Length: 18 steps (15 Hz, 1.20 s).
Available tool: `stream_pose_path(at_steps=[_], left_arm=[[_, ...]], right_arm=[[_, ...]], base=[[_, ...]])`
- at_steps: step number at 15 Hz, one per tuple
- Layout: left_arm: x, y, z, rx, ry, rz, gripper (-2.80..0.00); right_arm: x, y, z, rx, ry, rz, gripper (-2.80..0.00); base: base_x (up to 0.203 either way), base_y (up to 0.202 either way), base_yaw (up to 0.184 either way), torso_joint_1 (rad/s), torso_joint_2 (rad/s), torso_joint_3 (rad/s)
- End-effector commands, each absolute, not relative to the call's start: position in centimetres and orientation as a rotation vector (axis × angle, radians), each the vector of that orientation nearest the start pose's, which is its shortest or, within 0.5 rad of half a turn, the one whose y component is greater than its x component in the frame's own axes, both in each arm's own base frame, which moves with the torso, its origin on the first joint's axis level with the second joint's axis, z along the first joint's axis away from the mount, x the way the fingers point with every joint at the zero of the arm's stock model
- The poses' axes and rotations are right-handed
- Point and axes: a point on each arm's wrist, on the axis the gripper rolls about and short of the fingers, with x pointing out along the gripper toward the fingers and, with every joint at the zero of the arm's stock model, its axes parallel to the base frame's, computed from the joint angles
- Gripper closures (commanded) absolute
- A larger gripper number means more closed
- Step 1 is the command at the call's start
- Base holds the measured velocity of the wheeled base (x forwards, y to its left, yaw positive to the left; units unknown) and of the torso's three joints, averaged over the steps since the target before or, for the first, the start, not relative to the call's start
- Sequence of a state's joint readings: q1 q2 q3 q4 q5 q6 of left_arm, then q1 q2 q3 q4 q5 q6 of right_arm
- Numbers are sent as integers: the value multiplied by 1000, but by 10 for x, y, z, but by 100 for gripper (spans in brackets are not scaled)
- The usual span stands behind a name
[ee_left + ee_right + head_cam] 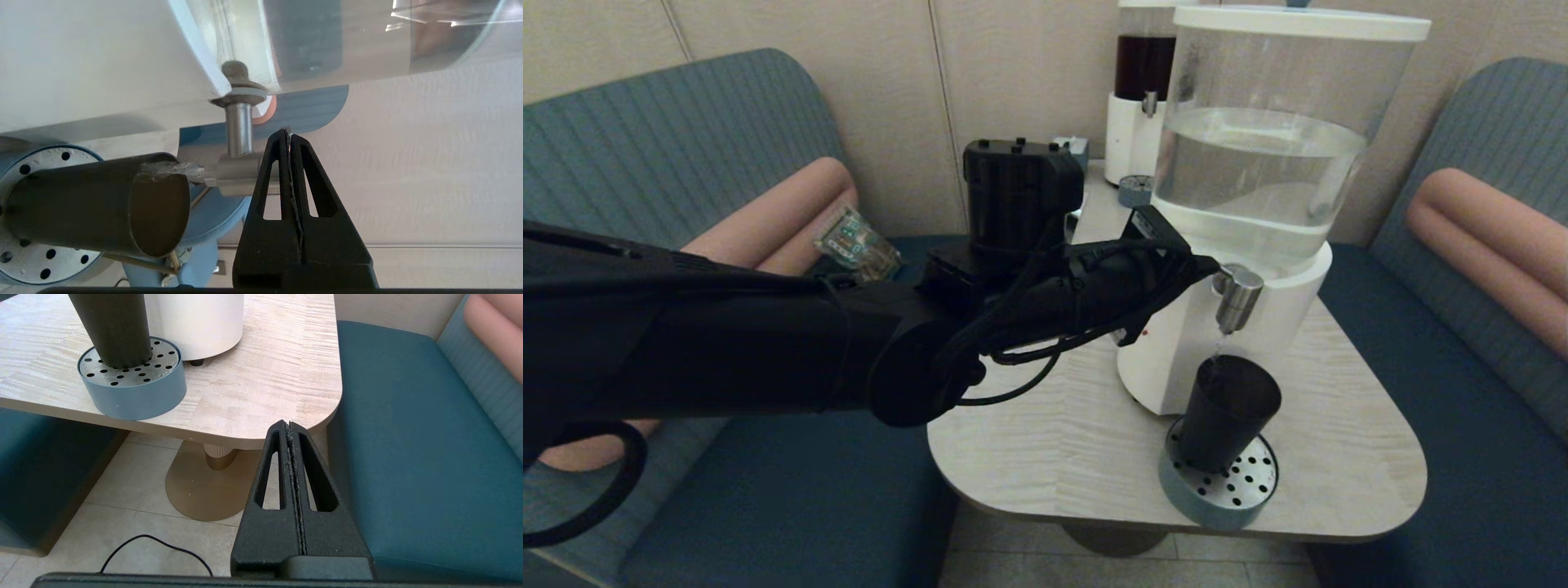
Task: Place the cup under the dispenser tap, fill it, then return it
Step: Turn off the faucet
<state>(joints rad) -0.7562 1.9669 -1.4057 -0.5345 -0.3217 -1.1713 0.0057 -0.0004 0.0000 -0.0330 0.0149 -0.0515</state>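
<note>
The black cup (1228, 408) stands upright on the round blue drip tray (1217, 498), right under the steel dispenser tap (1239, 298). A thin stream of water runs from the spout into it. My left gripper (1211, 265) reaches across the table with its fingers shut and empty, their tips against the side of the tap (239, 167). The left wrist view shows the cup (98, 204) a little beyond the left gripper (288, 132). My right gripper (289, 424) hangs shut and empty below the table's near corner, apart from the cup (116, 326).
The big clear tank (1266, 155) is about half full of water. A slimmer dark-liquid dispenser (1143, 90) with a small blue tray (1134, 189) stands behind it. Teal benches flank the table (1054, 441). A clear packet (858, 241) lies on the left bench.
</note>
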Motion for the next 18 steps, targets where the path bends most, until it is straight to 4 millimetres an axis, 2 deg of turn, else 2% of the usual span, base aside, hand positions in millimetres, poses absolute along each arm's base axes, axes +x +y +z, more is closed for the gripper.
stream_pose_path(at_steps=[1, 11, 18], left_arm=[[293, -286, 242, -1049, 659, -929, 0], [300, -294, 245, -1055, 644, -955, 0], [307, -302, 239, -1053, 657, -966, 0]], right_arm=[[-22, 0, 75, -52, -19, 21, 0], [-22, 0, 75, -52, -20, 21, 0], [-22, 0, 75, -52, -20, 21, 0]], base=[[0, 0, 0, 0, 0, 0], [0, 0, 0, 0, 0, 0], [0, 0, 0, 0, 0, 0]])
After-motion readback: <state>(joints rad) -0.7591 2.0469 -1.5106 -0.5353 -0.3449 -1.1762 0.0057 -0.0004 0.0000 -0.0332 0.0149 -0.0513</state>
